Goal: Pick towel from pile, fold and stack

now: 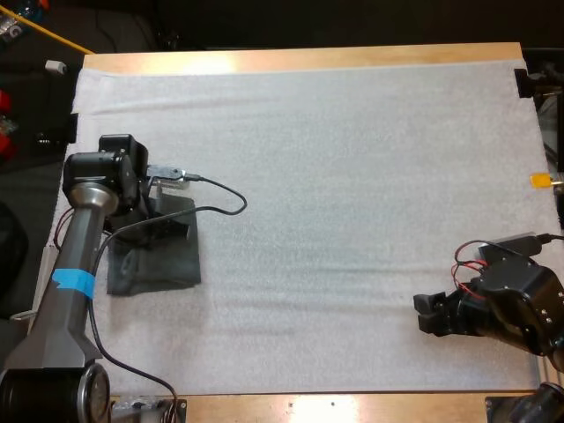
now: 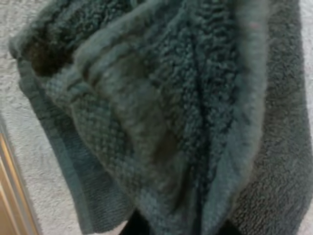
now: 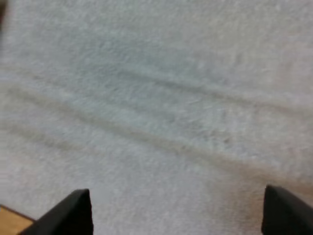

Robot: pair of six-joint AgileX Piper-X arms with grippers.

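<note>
Left gripper [image 1: 169, 226] clenched on the dark grey-green terry towel [image 1: 159, 264].
Risk: a shallow pinch slips and the fold collapses. Right gripper [image 1: 423, 315] idle, fingers apart.

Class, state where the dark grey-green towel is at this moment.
High view: the towel lies left on the white mat, beneath the left gripper, apart from the right gripper.

Our left arm [image 1: 81, 231] is a silver-grey metal tube with a band of blue tape [image 1: 74, 282], ending in a rounded black joint housing [image 1: 104, 167]. Our right arm [image 1: 529, 300] is a blocky black casing, and our right gripper [image 1: 424, 315] has two matte black, square-cut fingers [image 3: 78, 213].
</note>
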